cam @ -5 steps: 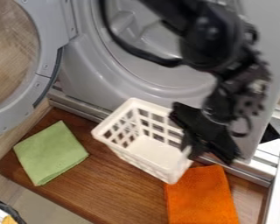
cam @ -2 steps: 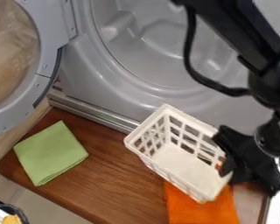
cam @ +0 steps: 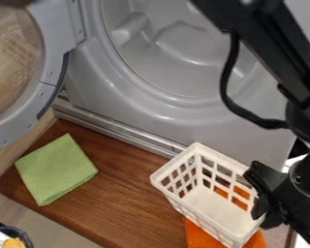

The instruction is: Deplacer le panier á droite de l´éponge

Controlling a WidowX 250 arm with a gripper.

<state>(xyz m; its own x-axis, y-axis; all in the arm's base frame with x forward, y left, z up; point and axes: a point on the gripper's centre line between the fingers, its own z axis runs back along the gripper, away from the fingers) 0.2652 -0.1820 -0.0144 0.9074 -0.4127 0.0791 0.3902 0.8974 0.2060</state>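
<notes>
At the lower right the black gripper (cam: pixel 258 198) is shut on the right-hand wall of the white basket (cam: pixel 216 201). The basket is upright and empty, and overlaps the orange cloth (cam: pixel 199 236), hiding much of it; orange shows through its lattice wall. A folded green cloth (cam: pixel 56 169) lies at the left on the brown wooden board. No other sponge-like item can be made out, and I cannot tell which cloth is the sponge.
The wooden board (cam: pixel 112 208) ends at the front in a slanted edge. Behind it stands a grey machine (cam: pixel 183 114) with a round opening, its round door (cam: pixel 51 87) swung out at the left. A dark object with yellow (cam: pixel 14 242) is at the bottom left corner.
The gripper and the basket have moved right and down in the view, over the orange cloth. Both cloths have stayed where they were.
</notes>
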